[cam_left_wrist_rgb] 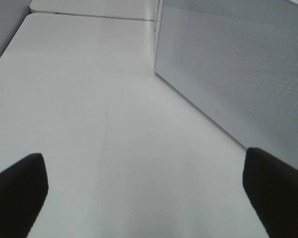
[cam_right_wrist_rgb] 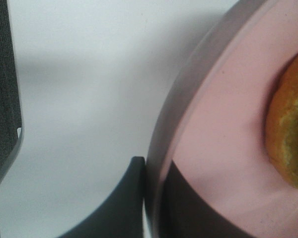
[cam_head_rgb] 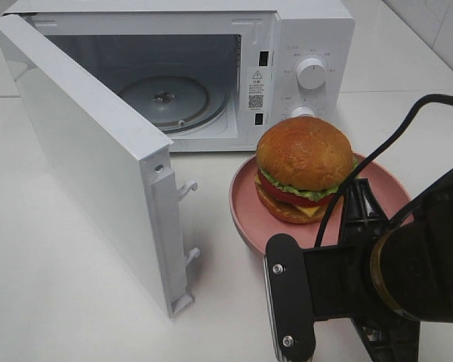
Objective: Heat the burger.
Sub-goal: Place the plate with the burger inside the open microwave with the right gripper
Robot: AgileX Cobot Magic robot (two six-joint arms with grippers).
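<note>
Glossy golden-brown burger (cam_head_rgb: pixel 304 170) with lettuce, tomato, cheese is sitting on shallow pink round plate (cam_head_rgb: pixel 245 200), just in front of open white microwave oven (cam_head_rgb: pixel 309 30). Right gripper (cam_right_wrist_rgb: pixel 154 166) is clamping the plate's rim. Left gripper (cam_left_wrist_rgb: pixel 144 193) is hovering over white table (cam_left_wrist_rgb: pixel 89 99), jaws wide apart.

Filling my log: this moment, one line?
door open; burger on plate; right pincer shut on plate; left pincer open

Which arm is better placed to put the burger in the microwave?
Right. The right tool is shut on the rim of the pink plate carrying the burger, before the open microwave. The left tool hangs open over the table.
</note>
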